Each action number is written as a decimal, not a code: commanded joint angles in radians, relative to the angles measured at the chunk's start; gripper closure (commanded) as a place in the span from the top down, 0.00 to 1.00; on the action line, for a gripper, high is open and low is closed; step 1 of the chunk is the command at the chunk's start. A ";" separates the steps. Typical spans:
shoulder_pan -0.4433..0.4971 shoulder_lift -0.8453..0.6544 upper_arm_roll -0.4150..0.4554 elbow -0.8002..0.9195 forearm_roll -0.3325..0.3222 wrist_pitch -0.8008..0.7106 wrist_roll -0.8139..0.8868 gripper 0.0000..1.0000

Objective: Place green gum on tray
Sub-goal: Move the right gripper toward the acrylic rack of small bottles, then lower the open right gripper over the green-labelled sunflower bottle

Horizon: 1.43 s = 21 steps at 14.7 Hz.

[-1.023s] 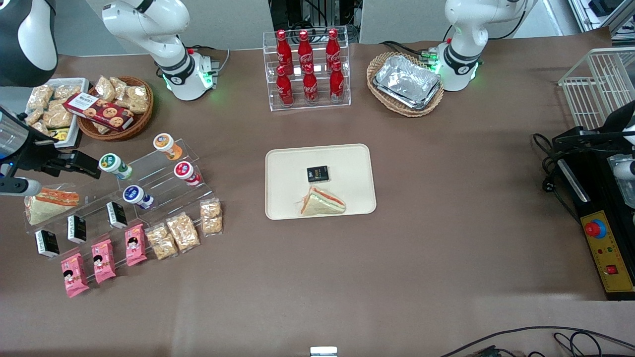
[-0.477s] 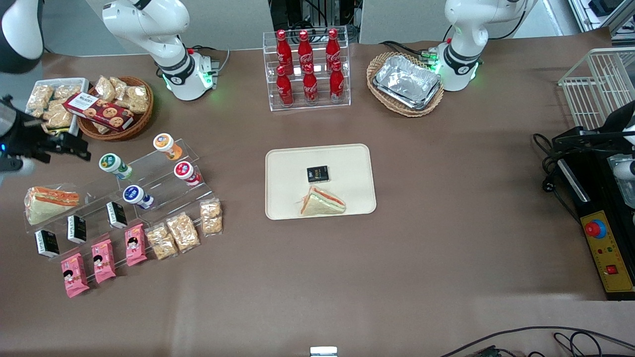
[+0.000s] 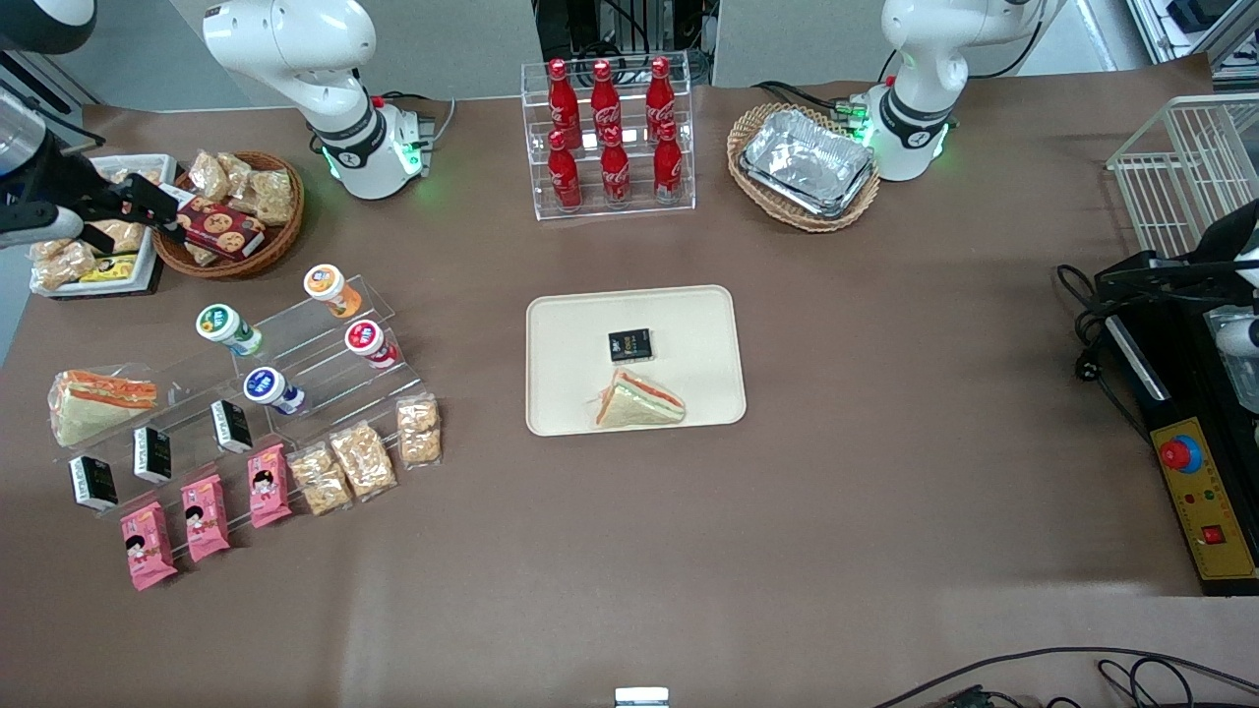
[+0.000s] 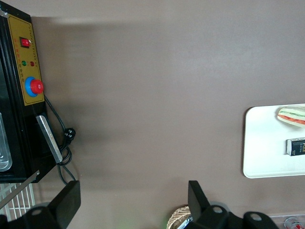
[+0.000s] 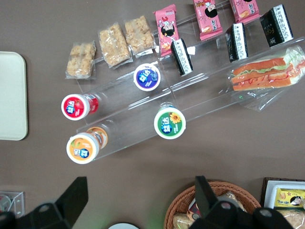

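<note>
The green gum (image 3: pixel 224 325) is a small white bottle with a green-and-white lid, lying on a clear acrylic stepped rack with orange-, red- and blue-lidded bottles. It also shows in the right wrist view (image 5: pixel 169 122). The cream tray (image 3: pixel 689 324) lies mid-table and holds a black packet and a wrapped sandwich; its edge shows in the right wrist view (image 5: pixel 12 95). My gripper (image 3: pixel 148 208) is open and empty, high above the rim of a wicker snack basket, farther from the front camera than the gum. Its fingers stand wide apart in the right wrist view (image 5: pixel 140 195).
The rack (image 3: pixel 295 344) also carries black packets and a sandwich (image 3: pixel 98 398). Pink snack packs (image 3: pixel 202 516) and cracker bags (image 3: pixel 364 457) lie nearer the camera. A wicker basket of snacks (image 3: pixel 231 211), a cola bottle rack (image 3: pixel 610 138) and a foil tray in a basket (image 3: pixel 807 162) stand farther back.
My gripper has moved away from the front camera, from beside the green gum to above the wicker snack basket. The gum and the tray have not moved.
</note>
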 commanded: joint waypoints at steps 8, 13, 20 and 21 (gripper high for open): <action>-0.001 0.098 -0.027 -0.071 -0.016 0.156 -0.064 1.00; -0.002 0.182 -0.030 -0.108 -0.016 0.251 -0.064 1.00; -0.021 0.222 -0.031 -0.183 -0.016 0.365 -0.084 1.00; -0.021 0.221 -0.031 -0.198 -0.016 0.378 -0.084 1.00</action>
